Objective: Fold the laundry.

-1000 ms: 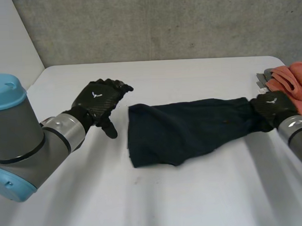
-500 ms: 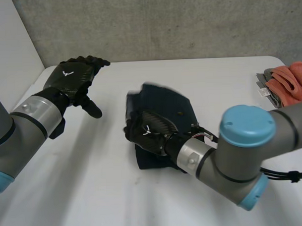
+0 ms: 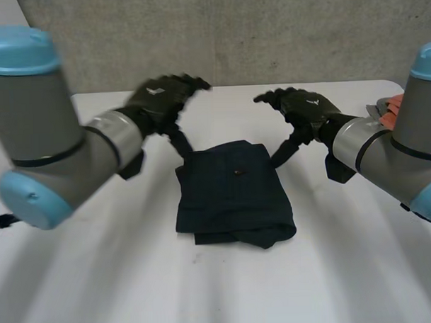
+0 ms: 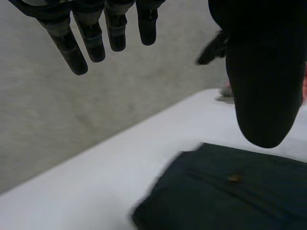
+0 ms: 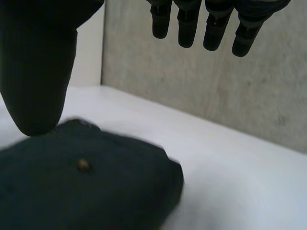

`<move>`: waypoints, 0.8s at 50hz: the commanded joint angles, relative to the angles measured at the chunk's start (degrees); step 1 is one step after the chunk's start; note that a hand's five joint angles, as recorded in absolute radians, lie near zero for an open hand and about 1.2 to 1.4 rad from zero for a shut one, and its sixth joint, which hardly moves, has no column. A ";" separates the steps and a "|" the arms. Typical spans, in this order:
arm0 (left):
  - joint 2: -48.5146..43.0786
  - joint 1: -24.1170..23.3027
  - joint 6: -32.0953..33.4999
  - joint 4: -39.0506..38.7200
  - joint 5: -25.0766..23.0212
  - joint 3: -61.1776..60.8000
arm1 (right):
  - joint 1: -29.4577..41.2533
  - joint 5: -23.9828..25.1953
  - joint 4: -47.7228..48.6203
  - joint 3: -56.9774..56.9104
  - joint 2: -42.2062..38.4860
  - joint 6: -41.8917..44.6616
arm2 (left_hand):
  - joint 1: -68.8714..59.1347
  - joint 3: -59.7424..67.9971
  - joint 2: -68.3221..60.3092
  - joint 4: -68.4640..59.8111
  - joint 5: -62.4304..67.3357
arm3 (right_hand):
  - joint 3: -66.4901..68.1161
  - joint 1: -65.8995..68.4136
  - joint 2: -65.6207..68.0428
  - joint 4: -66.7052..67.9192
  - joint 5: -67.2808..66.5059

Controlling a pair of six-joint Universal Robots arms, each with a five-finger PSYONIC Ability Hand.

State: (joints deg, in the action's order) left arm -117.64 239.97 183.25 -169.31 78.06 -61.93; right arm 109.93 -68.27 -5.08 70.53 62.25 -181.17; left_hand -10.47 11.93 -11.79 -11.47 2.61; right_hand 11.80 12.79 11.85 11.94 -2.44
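A dark navy garment [image 3: 232, 194] lies folded in a rough square at the middle of the white table [image 3: 99, 279], with a small brown button on top. My left hand [image 3: 160, 101] hovers open above its far left corner, the thumb pointing down toward the cloth. My right hand [image 3: 304, 110] hovers open above its far right corner, thumb also down. Neither hand holds the cloth. Below the thumb of the left hand [image 4: 98, 33] lies the garment [image 4: 230, 196]. Under the thumb of the right hand [image 5: 211, 24] lies the garment [image 5: 86, 187].
A stack of folded orange and grey cloth [image 3: 387, 107] sits at the table's far right edge, mostly behind my right arm. A grey wall stands behind the table.
The right hand carried the garment's right end over to the left, folding it in half, then let go and lifted away. The left hand swung in above the far left corner.
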 commanded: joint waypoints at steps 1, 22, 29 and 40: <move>-11.02 -4.24 2.72 4.95 2.09 8.13 | 0.90 -0.81 -9.42 -6.80 -9.24 5.65 | 0.47 -1.93 1.79 1.47 -2.61 | -1.80 -2.79 -1.85 -1.94 2.44; -16.32 -2.66 8.18 8.21 8.60 5.33 | 2.83 -8.54 -7.14 -6.02 -14.27 19.09 | 0.47 -1.93 1.79 1.47 -2.61 | -1.80 -2.79 -1.85 -1.94 2.44; -4.29 -0.99 7.30 2.76 5.37 3.40 | 7.22 -14.95 2.50 3.79 -2.51 30.50 | 0.47 -1.93 1.79 1.47 -2.61 | -1.80 -2.79 -1.85 -1.94 2.44; 8.20 0.94 4.49 5.64 -19.91 0.06 | 16.10 -17.51 20.98 28.95 7.01 34.22 | 0.47 -1.93 1.79 1.47 -2.61 | -1.80 -2.79 -1.85 -1.94 2.44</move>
State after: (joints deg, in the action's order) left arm -113.96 240.04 189.44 -166.61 72.49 -60.60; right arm 122.16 -85.48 8.45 88.69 66.99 -146.10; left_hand -9.40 9.98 -10.42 -11.29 2.60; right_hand 11.74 12.79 11.57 11.94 -2.44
